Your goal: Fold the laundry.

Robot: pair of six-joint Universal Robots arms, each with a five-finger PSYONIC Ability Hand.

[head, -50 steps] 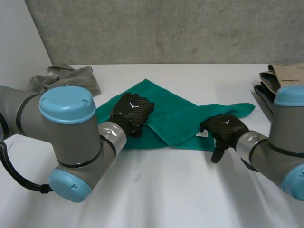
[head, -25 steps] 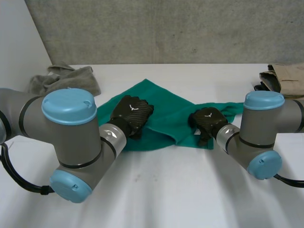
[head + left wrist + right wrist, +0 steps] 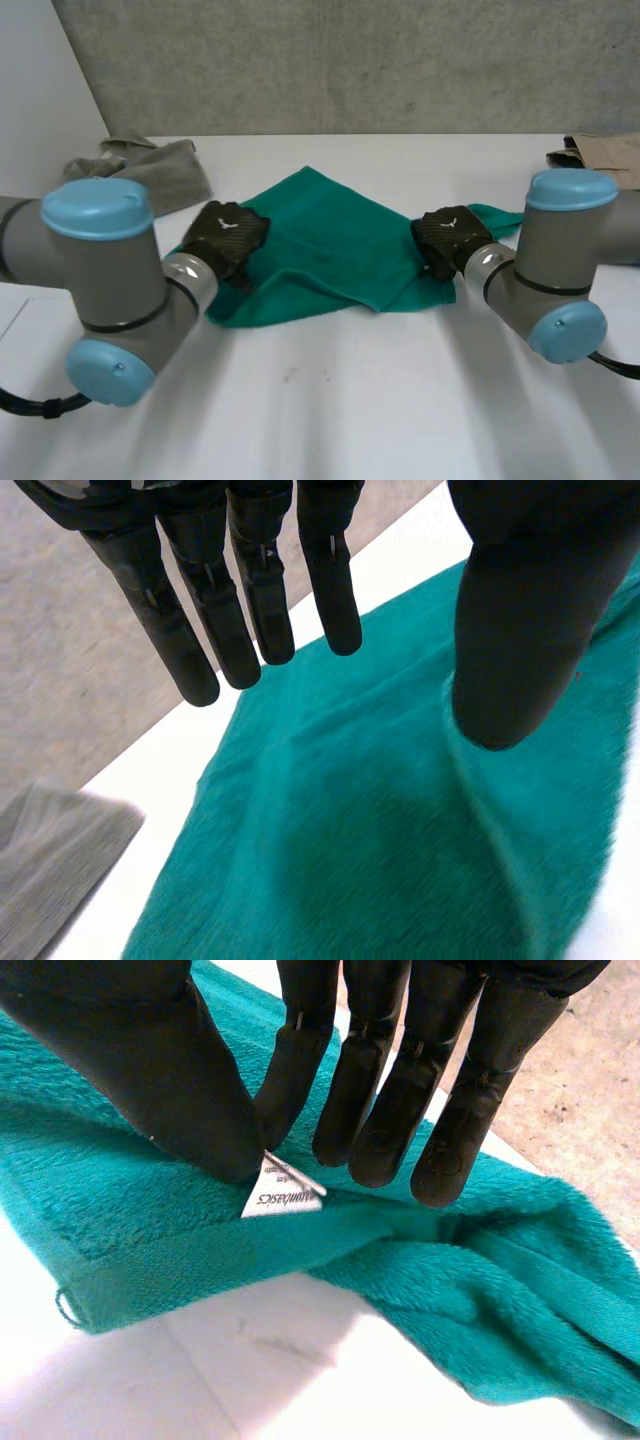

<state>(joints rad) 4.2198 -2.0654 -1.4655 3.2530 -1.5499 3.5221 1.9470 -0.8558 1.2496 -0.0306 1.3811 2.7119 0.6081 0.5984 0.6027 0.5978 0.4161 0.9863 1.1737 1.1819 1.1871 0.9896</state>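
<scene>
A green towel [image 3: 330, 250] lies loosely folded in the middle of the white table [image 3: 330, 400]. My left hand [image 3: 225, 237] hovers over the towel's left edge. In the left wrist view its fingers [image 3: 250, 590] are straight and well apart from the thumb, above the towel [image 3: 370, 860], holding nothing. My right hand [image 3: 448, 236] is at the towel's right side. In the right wrist view its fingers [image 3: 380, 1110] and thumb pinch a fold of the towel [image 3: 300, 1250] just beside a small white label [image 3: 280, 1195].
A crumpled grey cloth [image 3: 140, 165] lies at the back left, also seen beyond the towel [image 3: 50, 870] in the left wrist view. Beige folded clothes [image 3: 605, 150] sit at the back right edge. A grey wall [image 3: 350, 60] stands behind the table.
My left hand has let go of the towel, opened and drawn back to its left edge. My right hand has moved onto the towel's right side and closed on it.
</scene>
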